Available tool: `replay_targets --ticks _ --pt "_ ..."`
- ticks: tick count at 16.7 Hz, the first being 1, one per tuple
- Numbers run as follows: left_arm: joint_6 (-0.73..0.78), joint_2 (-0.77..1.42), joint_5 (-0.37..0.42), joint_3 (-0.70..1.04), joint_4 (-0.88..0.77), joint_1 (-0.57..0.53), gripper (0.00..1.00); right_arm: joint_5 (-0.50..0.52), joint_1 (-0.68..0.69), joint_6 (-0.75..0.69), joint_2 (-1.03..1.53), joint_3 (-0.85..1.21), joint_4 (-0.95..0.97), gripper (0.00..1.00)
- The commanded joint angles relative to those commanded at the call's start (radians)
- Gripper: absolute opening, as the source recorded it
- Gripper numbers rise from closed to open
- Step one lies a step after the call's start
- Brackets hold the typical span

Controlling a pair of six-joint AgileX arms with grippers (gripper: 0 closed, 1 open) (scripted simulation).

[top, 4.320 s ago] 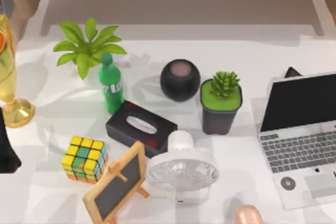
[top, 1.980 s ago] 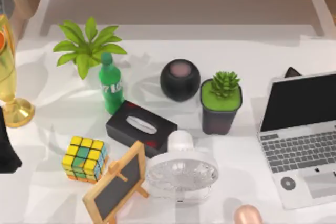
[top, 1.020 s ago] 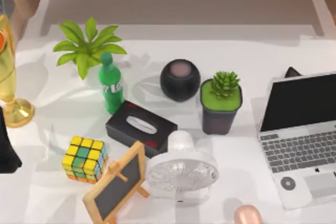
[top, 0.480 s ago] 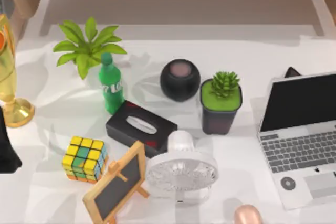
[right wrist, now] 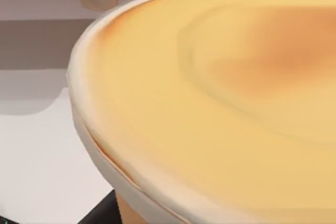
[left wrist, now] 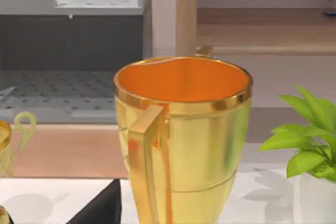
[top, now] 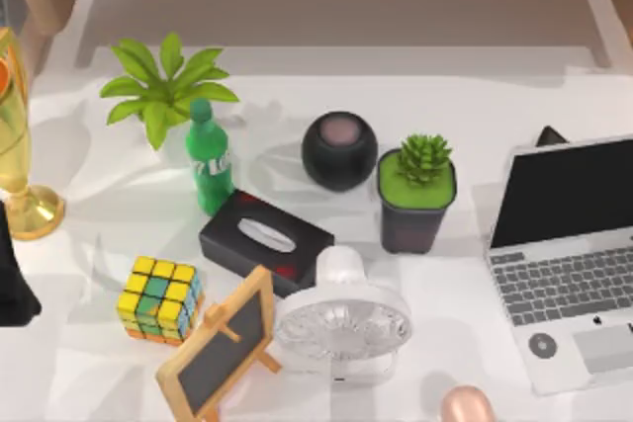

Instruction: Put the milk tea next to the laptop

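Observation:
The milk tea (top: 466, 405) shows as a pinkish-tan rounded top at the table's front edge, left of the laptop's front corner and right of the fan. Seen close up in the right wrist view, the milk tea's (right wrist: 226, 93) cream-rimmed tan lid sits right in front of my right gripper. The silver-grey laptop (top: 569, 279) stands open at the right side, black screen up, with a round dark sticker on its palm rest. My left arm (top: 10, 279) is parked at the left edge, facing the gold trophy cup (left wrist: 181, 140).
Between the milk tea and the left side stand a white fan (top: 343, 318), a small chalkboard easel (top: 220, 343), a colour cube (top: 159, 299), a black tissue box (top: 265, 239), a green bottle (top: 209, 157), a black round speaker (top: 339, 150) and two potted plants (top: 416, 195).

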Motion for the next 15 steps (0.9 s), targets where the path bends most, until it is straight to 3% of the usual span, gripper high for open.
replay_targets --ticks 5,15 --pt "0.0 0.0 0.0 0.0 0.0 0.0 1.0 0.015 -0.063 0.037 -0.003 0.069 -0.062 0.0" --pt "0.0 0.0 0.0 0.0 0.0 0.0 1.0 -0.001 0.035 -0.014 -0.068 -0.015 -0.059 0.0"
